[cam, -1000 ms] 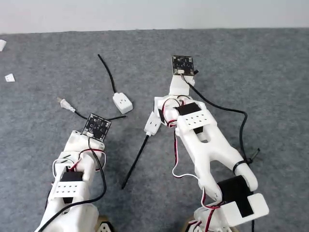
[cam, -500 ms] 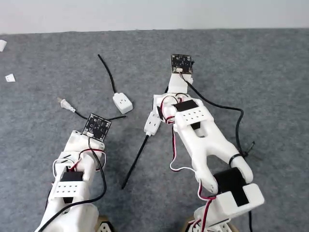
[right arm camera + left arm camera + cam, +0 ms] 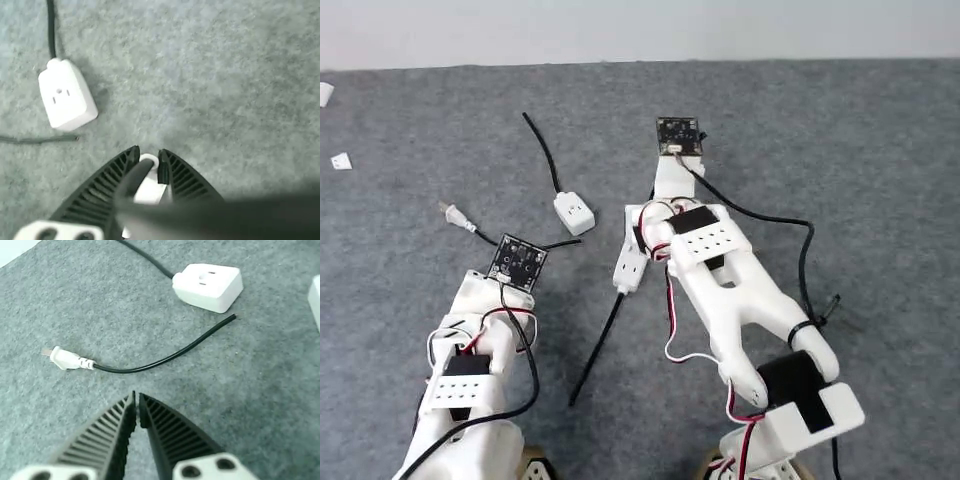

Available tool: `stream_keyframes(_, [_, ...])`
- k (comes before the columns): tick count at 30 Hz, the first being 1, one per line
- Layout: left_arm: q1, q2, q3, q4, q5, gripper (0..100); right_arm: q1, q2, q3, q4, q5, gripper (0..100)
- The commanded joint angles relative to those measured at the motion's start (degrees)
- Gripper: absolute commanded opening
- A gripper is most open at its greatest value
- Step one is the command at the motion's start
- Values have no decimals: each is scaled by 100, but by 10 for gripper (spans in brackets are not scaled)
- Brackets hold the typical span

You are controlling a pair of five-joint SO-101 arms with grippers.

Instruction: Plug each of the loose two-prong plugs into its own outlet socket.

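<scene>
So at that moment your left gripper point(image 3: 136, 400) was pretty much closed: just a sliver of a gap between the ribbed black fingers, and nothing in them. It hung low over the grey carpet point(image 3: 870, 150). The loose two-prong plug point(image 3: 64, 358) lay near its tips but apart from them, ahead and off to the robot's left. The plug's black cord point(image 3: 165, 357) curved across the carpet, and its cut end lay just beside the first outlet socket point(image 3: 207, 281), not touching it as far as I could see. That socket was a white block lying slots-up, with its own black lead point(image 3: 542, 150) running toward the far side of the table.

Your right gripper point(image 3: 147, 152) was pinched narrow on a white plastic piece point(image 3: 152, 192) (plug or socket body, I honestly couldn't tell, since a blurry dark cable point(image 3: 225, 215) crossed right in front of the lens). From above, your right arm point(image 3: 730, 290) was folded over the middle of the carpet. The second outlet socket point(image 3: 632, 268) sat right beside its wrist on the robot's left side, with a black lead point(image 3: 595, 345) trailing back toward the arm bases. The two sockets were near each other, with bare carpet between them. Two small white scraps point(image 3: 340, 160) sat at the far left, well away from everything.
</scene>
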Motion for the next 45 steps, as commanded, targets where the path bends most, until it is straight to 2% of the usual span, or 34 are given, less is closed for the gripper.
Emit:
stream_keyframes(1, [-44,-105,-40,-158,53,12,-180,119,-35,251,9,8])
stream_keyframes(10, [-44,-105,-40,-158,53,12,-479,119,-18,716,378,8])
stream_keyframes(21, [-53,-105,-40,-158,53,12,-637,-84,624,681,853,8])
stream_keyframes(32, [-62,-105,-57,-167,53,12,-699,-1218,2119,-66,1837,8])
stream_keyframes(39, [-62,-105,-57,-167,53,12,-716,-1200,2180,655,2699,8])
stream_keyframes(45, [-62,-105,-57,-167,53,12,-681,-1253,2347,1051,3007,8])
